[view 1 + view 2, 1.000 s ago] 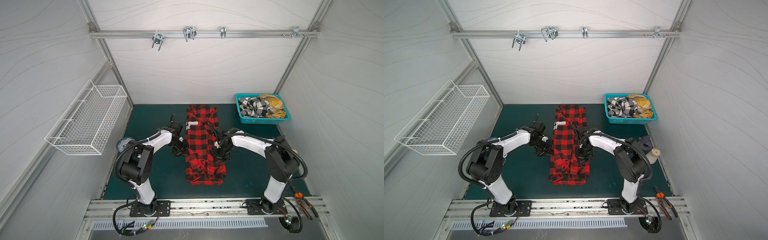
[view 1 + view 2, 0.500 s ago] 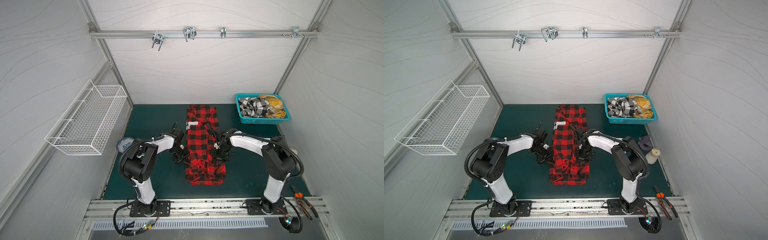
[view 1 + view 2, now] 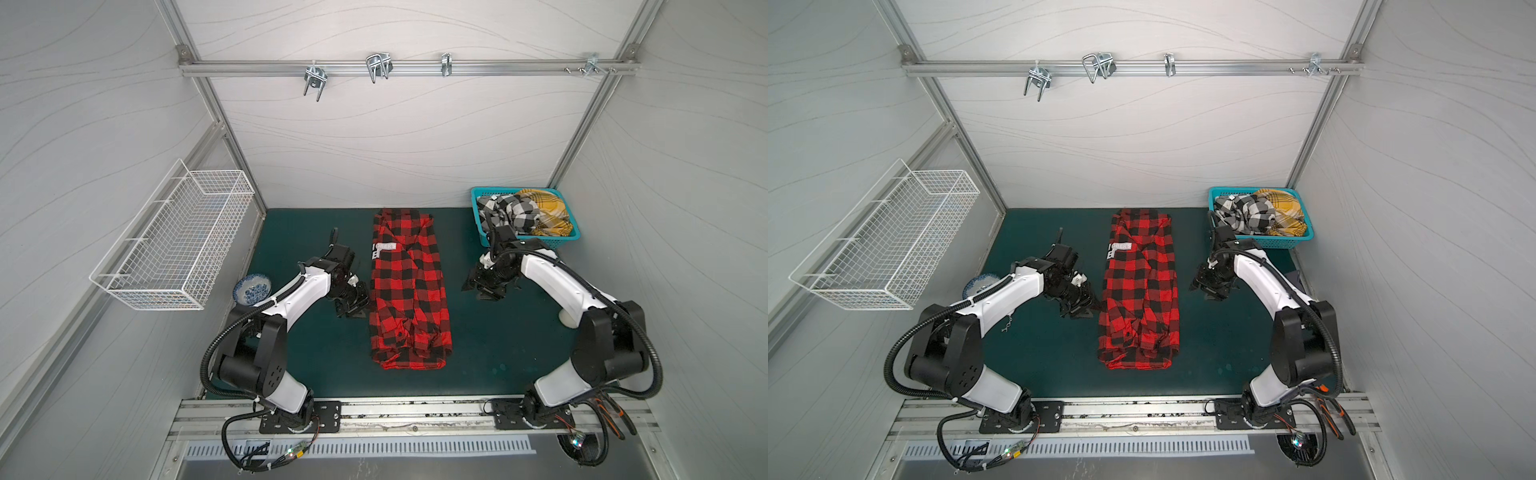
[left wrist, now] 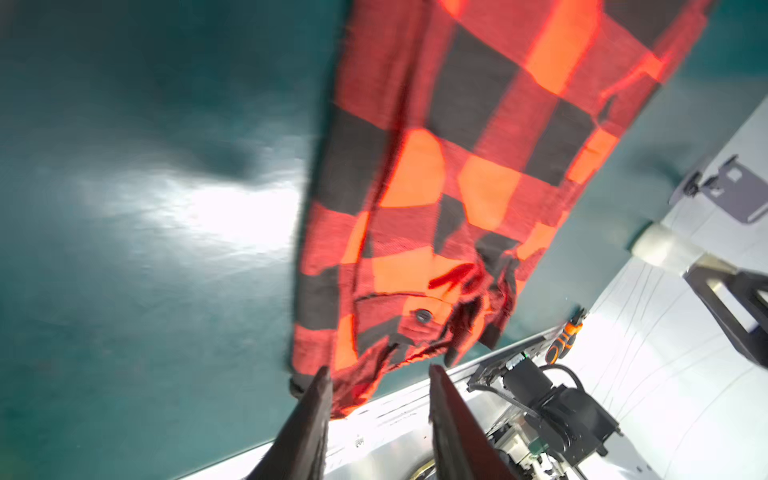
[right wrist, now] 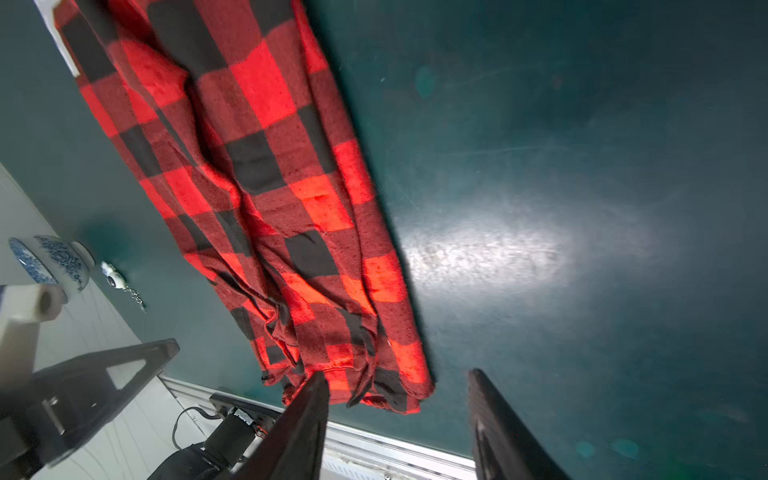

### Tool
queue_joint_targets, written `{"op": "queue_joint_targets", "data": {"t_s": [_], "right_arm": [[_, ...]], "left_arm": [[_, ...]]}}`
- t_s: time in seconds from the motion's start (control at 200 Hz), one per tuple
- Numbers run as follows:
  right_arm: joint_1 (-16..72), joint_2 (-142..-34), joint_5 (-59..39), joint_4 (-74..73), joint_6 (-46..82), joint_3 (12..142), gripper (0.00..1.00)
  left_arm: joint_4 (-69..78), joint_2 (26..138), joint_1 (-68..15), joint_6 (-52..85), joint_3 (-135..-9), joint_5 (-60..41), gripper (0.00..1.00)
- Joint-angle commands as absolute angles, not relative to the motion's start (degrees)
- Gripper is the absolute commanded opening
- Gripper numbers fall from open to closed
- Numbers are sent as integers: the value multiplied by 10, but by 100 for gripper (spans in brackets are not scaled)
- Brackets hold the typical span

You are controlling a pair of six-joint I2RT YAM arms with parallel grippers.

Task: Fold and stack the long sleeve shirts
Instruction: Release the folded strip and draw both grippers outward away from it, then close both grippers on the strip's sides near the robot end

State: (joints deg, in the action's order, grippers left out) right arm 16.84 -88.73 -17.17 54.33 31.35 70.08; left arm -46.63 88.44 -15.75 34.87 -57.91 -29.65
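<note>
**Workcell seen from above, left to right.** A white wire basket (image 3: 174,237) hangs on the left wall. Below it, at the left margin of the green mat (image 3: 320,365), sits a blue-and-white bowl (image 3: 252,289).

The left gripper (image 3: 353,306) lies low, just beside the left edge of the red-and-black shirt (image 3: 409,291). Neither top view shows whether it touches the cloth. In the left wrist view its fingers (image 4: 311,415) stand spread with nothing between them, and the shirt's hem and one button lie beyond the tips (this view is blurred).

The red-and-black shirt occupies the middle of the mat as a long narrow strip with both sides folded inward. White letters show near its left edge in the half toward the back wall, and the end toward the front rail is bunched.

The right gripper (image 3: 483,291) hovers over bare mat, apart from the shirt's right edge. In the right wrist view its fingers (image 5: 307,419) stand wide apart and hold nothing.

In the back right corner a teal basket (image 3: 559,242) holds the black-and-white shirt (image 3: 509,212) and, to its right, the yellow shirt (image 3: 546,208), both crumpled. Orange-handled pliers (image 3: 615,417) lie by the front rail at the far right
</note>
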Motion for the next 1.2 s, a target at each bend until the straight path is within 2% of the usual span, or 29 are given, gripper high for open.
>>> {"op": "queue_joint_targets", "data": {"t_s": [0.0,0.295,0.395,0.685,1.005,1.196], "right_arm": [[182,-878,-191,572,291,676,54],[275,-891,-196,516,340,602,51],[307,-910,-198,499,354,586,53],[311,-951,-234,462,364,554,53],[317,-949,-268,422,389,512,61],[317,-958,-271,415,394,509,51]], "left_arm": [[-485,892,-152,335,-557,-315,41],[-439,900,-152,356,-503,-355,45],[-431,901,-153,361,-496,-356,53],[-400,918,-174,377,-469,-367,55],[-375,940,-180,385,-457,-369,58],[-382,950,-181,381,-453,-368,55]]}}
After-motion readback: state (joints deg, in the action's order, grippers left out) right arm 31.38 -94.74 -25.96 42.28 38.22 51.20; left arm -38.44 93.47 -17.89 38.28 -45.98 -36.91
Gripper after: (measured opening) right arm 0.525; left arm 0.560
